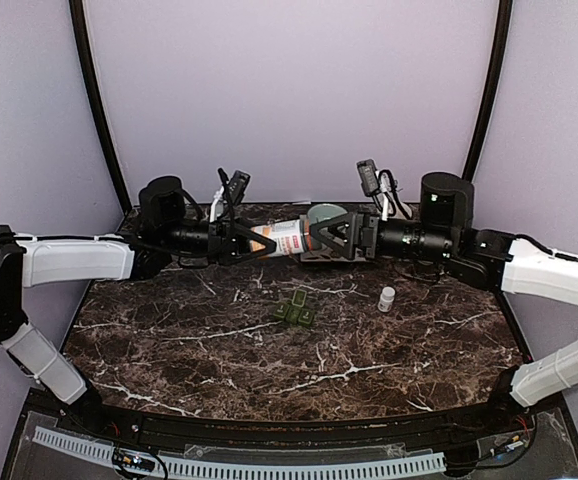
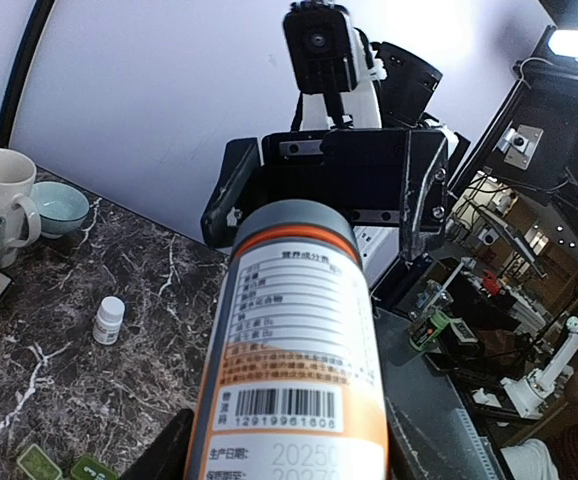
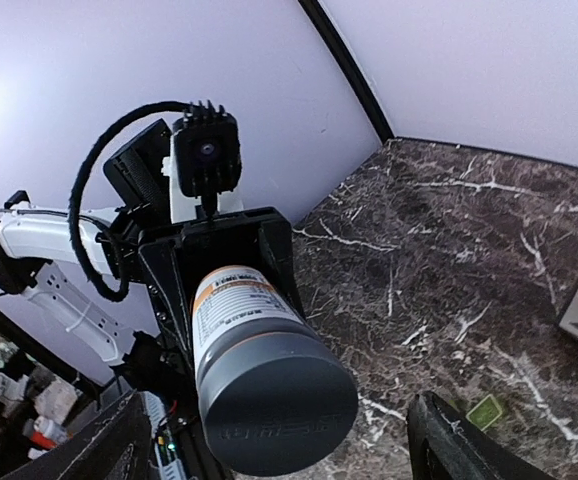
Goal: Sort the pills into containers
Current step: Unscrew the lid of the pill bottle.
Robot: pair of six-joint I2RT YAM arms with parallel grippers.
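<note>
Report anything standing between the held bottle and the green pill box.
The bottle, held level by the left hand, has its grey cap on, with the open right hand flanking it. Otherwise nothing visible stands between it and the pill box.

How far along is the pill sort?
Done: no pills visible outside the bottle. In hand: left gripper holds the bottle in midair, gray cap on; right gripper open around the cap. Left: uncap, get pills into the green pill box.

A dark marbled bench [image 1: 169,350] is carrying a green pill box [image 1: 295,312] mid-surface, a small white bottle [image 1: 386,298] to its right, and a pale bowl [image 1: 321,213] at the back.
</note>
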